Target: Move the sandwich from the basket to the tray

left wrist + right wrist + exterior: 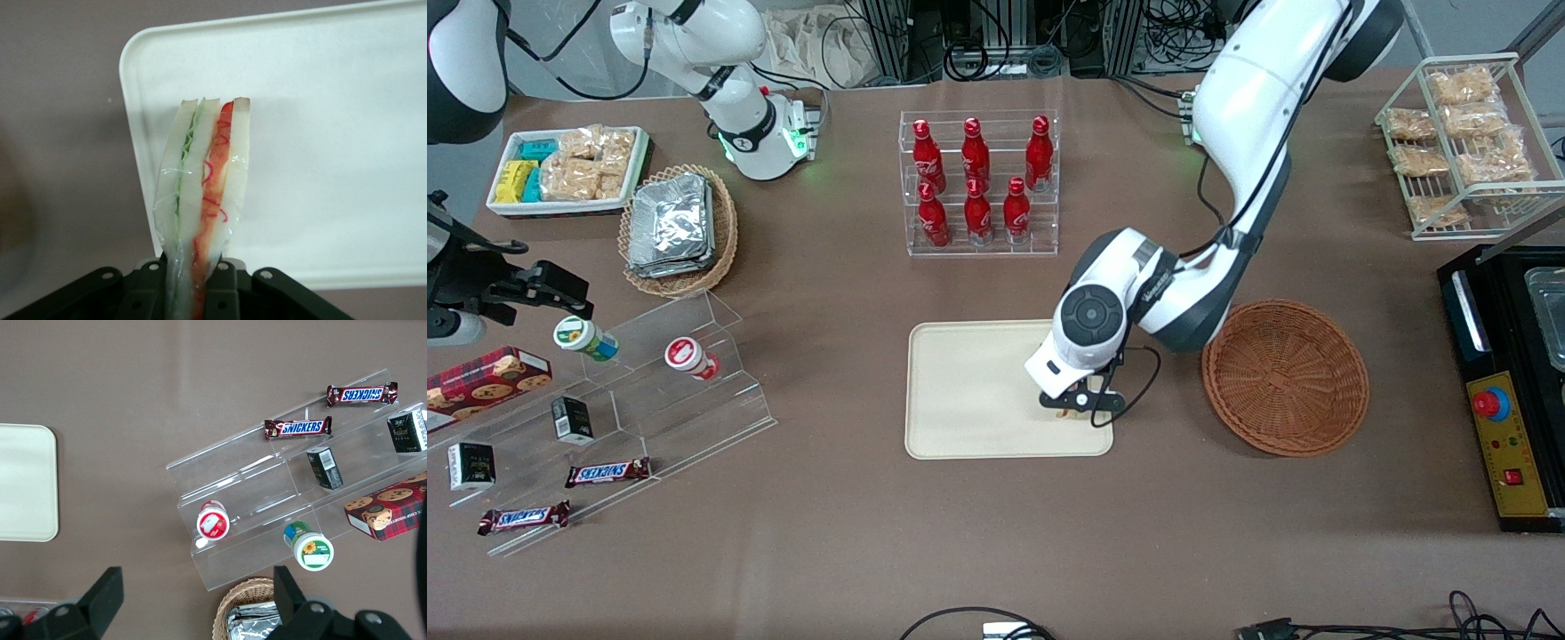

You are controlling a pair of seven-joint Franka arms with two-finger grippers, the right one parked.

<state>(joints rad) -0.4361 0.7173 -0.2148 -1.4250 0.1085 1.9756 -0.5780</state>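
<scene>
Cream tray (969, 391) is sitting under the gripper (1080, 402), which is pinching the sandwich (203, 193); basket (1285, 375) looks emptied. Placing step: probably needs lowering, then releasing.

front: high, wide | wrists: close, downward | shared: tray (969, 391)

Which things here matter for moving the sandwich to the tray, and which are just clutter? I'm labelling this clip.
Job: sandwich, shut in the gripper over the tray; emptied basket.

Clutter: red bottles, foil packs, Snickers bars, cookie box.
</scene>
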